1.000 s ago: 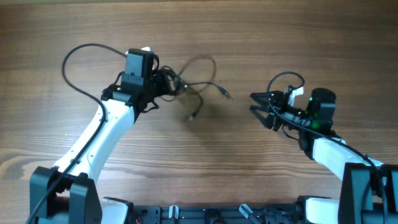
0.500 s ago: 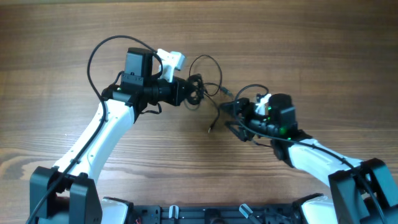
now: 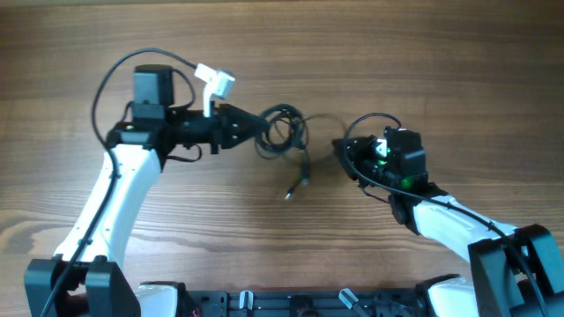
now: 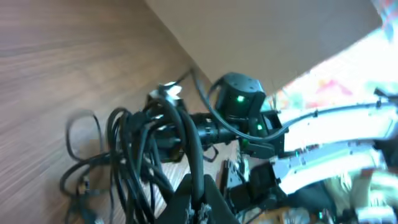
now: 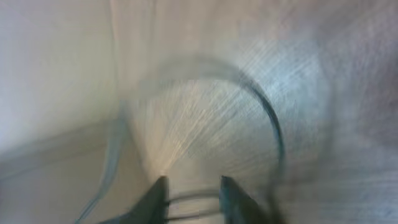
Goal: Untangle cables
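wood grain runs across the table (image 3: 397, 53), a matte brown board with fine streaks. the cables (image 3: 284, 132) are thin, glossy black cords, bunched into a tight round knot of overlapping loops near the middle of the table. one straight tail drops from the knot to a small silver-tipped plug (image 3: 293, 187), and a slim arc curves off toward the right arm. in the left wrist view the cables (image 4: 134, 149) show as smooth, rubbery strands draped in several hoops.

the left gripper (image 3: 261, 129), black and tapered on a white arm, is pressed together on the knot's left edge, pinching the cables. its tips (image 4: 198, 194) meet under the strands. the right gripper (image 3: 345, 157) sits just beside the arc. in its own blurred view the right gripper (image 5: 193, 186) has its two dark fingers apart, with a faint strand of the cables (image 5: 273, 130) looping above them. whether any cord touches them cannot be told.

a second ago the cords lay looser, in a wide loop with two plug ends spread out, and the right gripper was well apart from them. since half a second ago the left wrist has drawn back leftward while the knot has stayed in much the same spot.
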Motion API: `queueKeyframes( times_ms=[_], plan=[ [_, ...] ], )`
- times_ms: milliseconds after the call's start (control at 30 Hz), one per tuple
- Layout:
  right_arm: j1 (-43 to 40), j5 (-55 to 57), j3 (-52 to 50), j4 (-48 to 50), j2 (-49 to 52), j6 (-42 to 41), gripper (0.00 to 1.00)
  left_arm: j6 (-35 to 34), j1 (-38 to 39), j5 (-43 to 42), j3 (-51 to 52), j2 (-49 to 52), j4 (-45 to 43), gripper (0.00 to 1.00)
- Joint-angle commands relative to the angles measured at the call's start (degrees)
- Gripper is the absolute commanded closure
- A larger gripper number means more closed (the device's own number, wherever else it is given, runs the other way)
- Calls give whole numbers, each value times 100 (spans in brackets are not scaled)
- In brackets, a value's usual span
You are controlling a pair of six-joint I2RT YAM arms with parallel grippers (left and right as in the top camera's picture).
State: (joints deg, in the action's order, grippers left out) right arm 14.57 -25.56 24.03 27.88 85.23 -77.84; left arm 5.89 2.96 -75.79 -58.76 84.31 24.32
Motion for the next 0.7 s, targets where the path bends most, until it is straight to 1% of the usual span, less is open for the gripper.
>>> queueKeyframes(
  times_ms=[0,33,67,100,133,233,300,367,533,600,633,667],
  plan=[
    [-400,-1456,28,446,33,2094,35,-457,-452,68,2,-107,175,96],
    [-494,-1974,28,660,33,2424,26,-511,-509,66,2,-107,256,96],
    [-584,-2496,28,962,33,2562,19,-509,-535,66,2,-107,345,96],
    [-610,-2747,28,1185,33,2549,12,-514,-538,63,2,-105,446,96],
    [-605,-2955,28,1497,33,2529,9,-557,-516,55,2,-105,542,96],
    [-479,-3053,28,2076,33,2448,8,-737,-306,42,4,-105,732,96],
    [-334,-2876,28,2199,33,2339,8,-833,-129,2,4,-105,767,96],
    [-103,-2511,28,2194,33,2347,8,-828,66,-201,4,-105,723,96],
    [575,-1528,28,2218,44,2343,8,-828,387,-1128,2,-105,382,96],
    [833,-1419,31,2352,44,2328,9,-828,448,-1141,2,-105,356,96],
    [946,-1397,31,2457,44,2275,9,-828,476,-1141,2,-105,356,96],
    [1019,-1344,28,2520,44,2192,14,-826,501,-1139,4,-105,356,96]
  ],
)
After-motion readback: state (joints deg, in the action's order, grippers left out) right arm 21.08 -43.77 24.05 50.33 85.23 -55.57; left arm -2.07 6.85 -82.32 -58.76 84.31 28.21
